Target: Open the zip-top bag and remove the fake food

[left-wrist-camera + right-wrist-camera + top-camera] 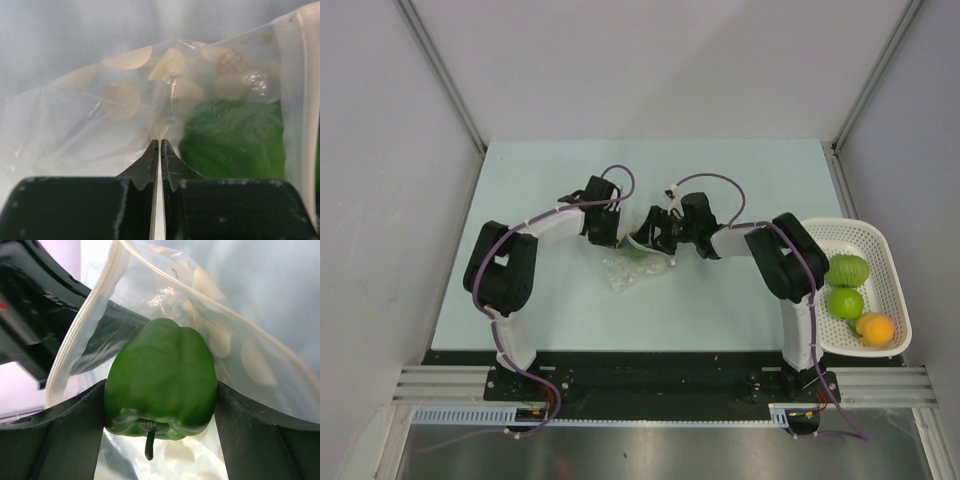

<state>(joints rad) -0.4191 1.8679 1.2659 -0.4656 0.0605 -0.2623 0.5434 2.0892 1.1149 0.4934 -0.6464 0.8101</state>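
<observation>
Green pepper [162, 377], sitting in the mouth of the clear bag [634, 268] at the middle of the bench [720, 300], is what we grip in our right claw [160, 392], while our left claw [160, 146] is pinched shut on the bag's plastic.

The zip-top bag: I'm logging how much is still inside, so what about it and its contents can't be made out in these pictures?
- Top external: the mouth and contents of the zip-top bag, small and partly covered by the right arm.
- Left wrist: whether the left fingers pinch film; their closed tips hide the contact.
- Right wrist: anything deeper in the bag, blocked by the green pepper between the right fingers.
</observation>
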